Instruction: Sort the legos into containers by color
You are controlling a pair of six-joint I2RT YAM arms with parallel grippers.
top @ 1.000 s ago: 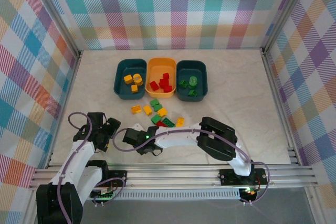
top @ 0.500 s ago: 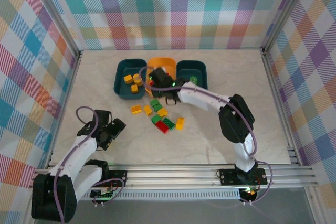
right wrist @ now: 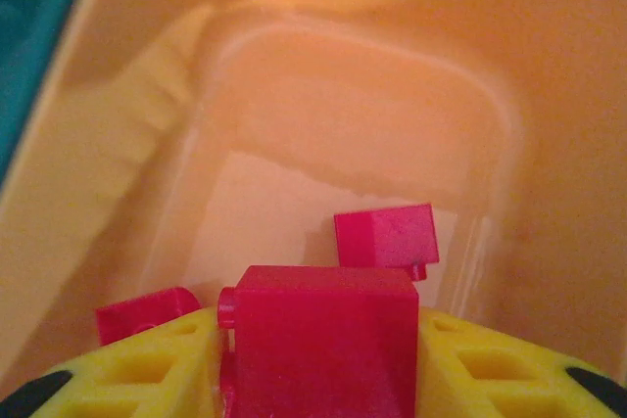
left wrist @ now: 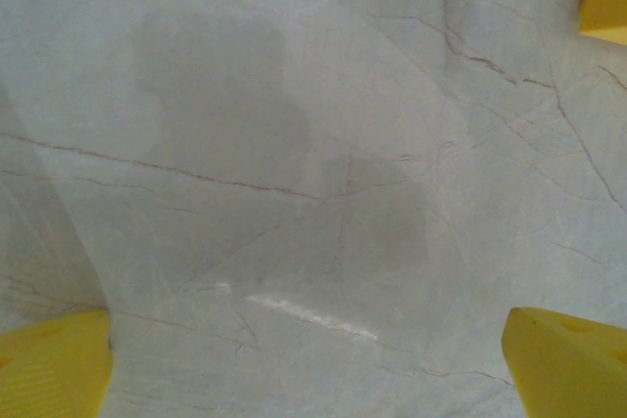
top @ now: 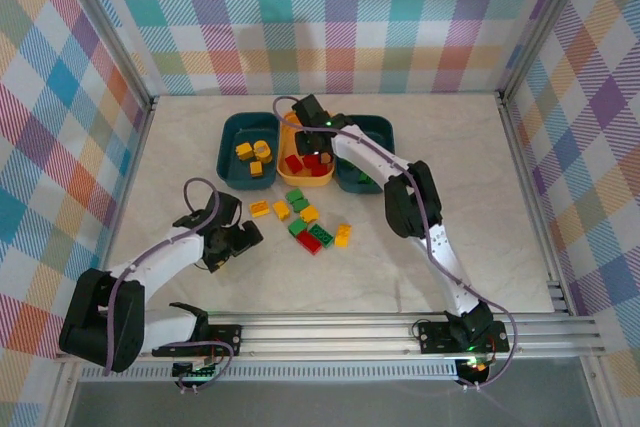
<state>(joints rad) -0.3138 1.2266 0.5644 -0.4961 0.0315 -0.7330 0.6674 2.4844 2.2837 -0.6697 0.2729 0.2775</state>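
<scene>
Over the orange bin (right wrist: 294, 105), pinching a red brick (right wrist: 323, 330) in the right gripper (right wrist: 318, 379). Could bounce out if dropped crooked. Holding the left gripper (top: 232, 239) wide open above the table (left wrist: 294, 144).

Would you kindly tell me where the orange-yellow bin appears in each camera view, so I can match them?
Top external: the orange-yellow bin sits upper centre, between two teal bins.
Right wrist: its orange walls and floor lie beyond the right pincer, which grips a red lego.
Left wrist: faces marbled tabletop.
Shared landmark: loose red legos lying in the bin.
</scene>
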